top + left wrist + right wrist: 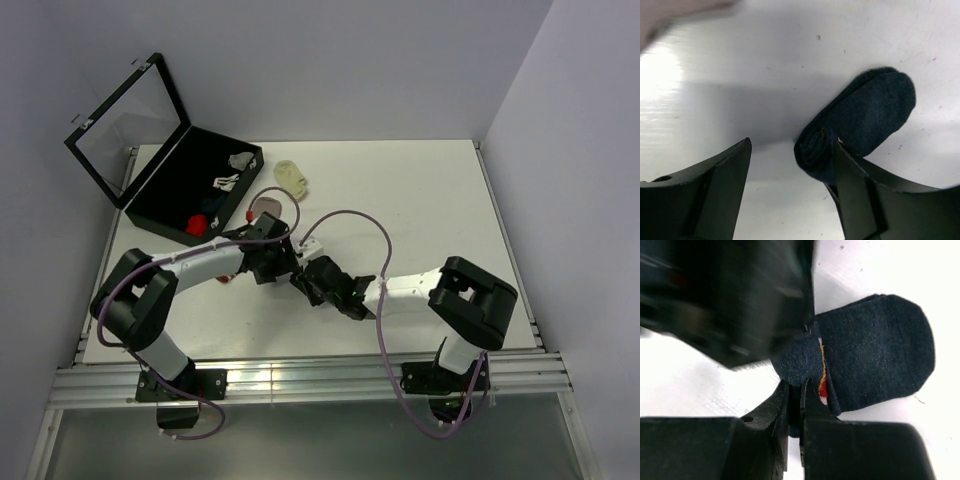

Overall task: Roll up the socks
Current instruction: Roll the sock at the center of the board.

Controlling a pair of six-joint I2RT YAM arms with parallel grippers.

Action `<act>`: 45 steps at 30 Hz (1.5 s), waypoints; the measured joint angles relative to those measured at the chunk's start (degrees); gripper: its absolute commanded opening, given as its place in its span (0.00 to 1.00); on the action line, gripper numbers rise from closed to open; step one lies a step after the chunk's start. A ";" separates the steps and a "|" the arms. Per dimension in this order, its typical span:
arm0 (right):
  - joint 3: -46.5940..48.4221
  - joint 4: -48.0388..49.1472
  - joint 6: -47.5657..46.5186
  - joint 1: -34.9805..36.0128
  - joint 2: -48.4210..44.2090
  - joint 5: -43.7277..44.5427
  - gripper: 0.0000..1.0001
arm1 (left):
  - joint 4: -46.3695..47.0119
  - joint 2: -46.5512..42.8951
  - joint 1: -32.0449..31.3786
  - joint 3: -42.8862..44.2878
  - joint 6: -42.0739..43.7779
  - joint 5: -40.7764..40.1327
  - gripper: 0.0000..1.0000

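Navy sock (875, 355) half rolled.
Right gripper (795, 390) pinches the roll at its fingertips; left gripper (792, 146) gapes released, roll against one finger.

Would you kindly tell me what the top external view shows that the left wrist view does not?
Only the top external view shows the open black case and the pale-yellow sock beside it. Only the left wrist view shows the navy sock, its near end rolled up and lying right beside one finger of the open left pincer. Both views show the white table and that pincer.
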 measured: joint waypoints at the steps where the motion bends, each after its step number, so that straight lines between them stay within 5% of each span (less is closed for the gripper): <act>1: -0.35 0.09 0.61 -1.29 -0.55 -2.71 0.00 | -0.52 -0.70 0.44 -0.07 -0.13 -0.26 0.74; 11: -1.75 1.22 8.31 -14.16 -1.57 -32.02 0.00 | 0.81 -13.64 7.21 -7.85 -2.49 -0.59 0.76; 23: -1.66 13.81 24.24 -25.33 9.97 -58.34 0.00 | 7.80 -16.06 4.22 -14.32 -3.37 4.39 0.76; 37: 0.85 14.99 29.62 -27.06 14.73 -64.72 0.00 | 13.33 -7.41 2.19 -13.38 -6.43 6.23 0.60; 40: 0.87 14.53 29.27 -27.06 14.51 -64.46 0.07 | 13.53 -5.60 2.19 -11.98 -6.36 6.60 0.55; 45: 0.92 9.70 25.66 -26.91 11.13 -60.37 0.36 | 12.26 -2.71 2.10 -8.83 -5.46 6.86 0.48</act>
